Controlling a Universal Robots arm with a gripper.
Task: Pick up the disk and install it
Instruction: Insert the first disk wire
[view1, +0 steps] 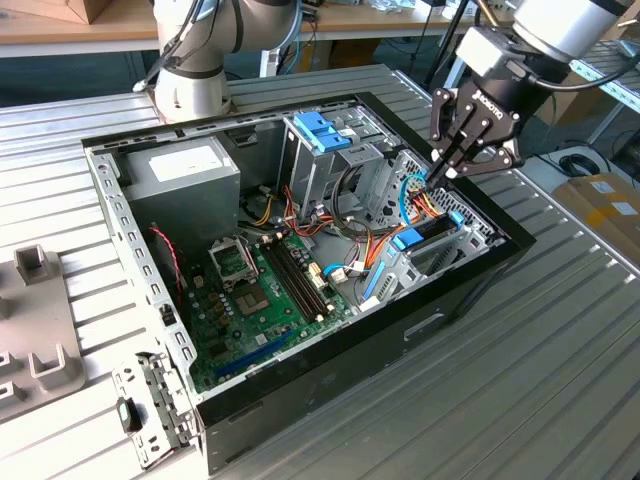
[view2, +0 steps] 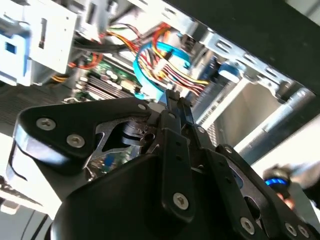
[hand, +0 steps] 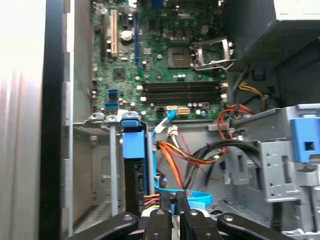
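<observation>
Looking into the open computer case (view1: 130, 215) on the ribbed table (view1: 560, 330); hovering over its drive cage at the exterior view's right with the gripper (view1: 443, 178), claw nearly closed and apparently pinching the blue cable; finding the disk (view1: 437, 230) standing on edge in that cage, just beneath the fingertips; seeing only a dark narrow edge capped by its blue carrier frame (hand: 132, 142); judging it stiff, dense, smooth-sided and shock-sensitive; favouring a hold across the frame's edges, avoiding the loose cables (hand: 175, 155) beside it.
</observation>
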